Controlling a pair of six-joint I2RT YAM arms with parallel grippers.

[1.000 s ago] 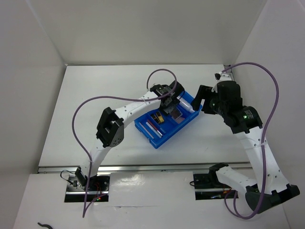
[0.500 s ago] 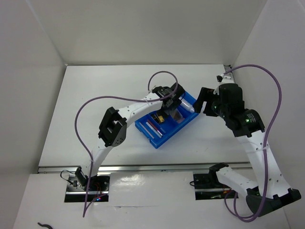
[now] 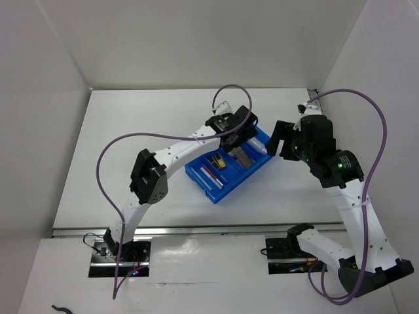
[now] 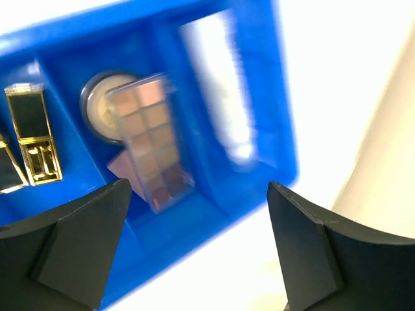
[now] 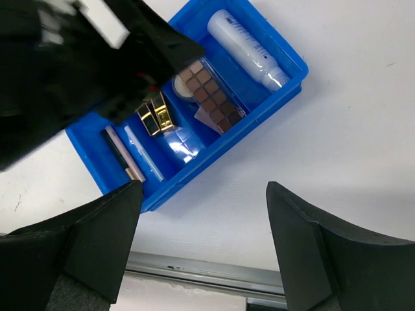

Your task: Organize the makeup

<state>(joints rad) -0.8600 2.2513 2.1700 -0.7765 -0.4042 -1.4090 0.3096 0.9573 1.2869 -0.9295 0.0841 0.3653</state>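
Note:
The makeup lies sorted in the blue bin (image 3: 200, 186). In the left wrist view I see the brown eyeshadow palette (image 4: 152, 139) leaning over the round beige compact (image 4: 96, 103) and pink pad (image 4: 120, 165). The clear tube (image 4: 217, 91) and black-gold cases (image 4: 32, 139) lie in compartments on either side of the palette's. My left gripper (image 4: 198, 189) is open and empty above the bin's far end (image 3: 239, 125). My right gripper (image 5: 202, 188) is open and empty, held above the table right of the bin (image 3: 278, 139). The right wrist view shows the palette (image 5: 211, 97), tube (image 5: 246, 48) and pencils (image 5: 123, 155).
The bin (image 5: 224, 144) sits at an angle mid-table. The left arm (image 5: 78, 65) reaches over its far left part. White walls enclose the table on three sides. A metal rail (image 5: 214, 269) runs along the near edge.
My left gripper has risen out of the bin and drifted toward its far end, empty. The right arm has shifted only slightly.

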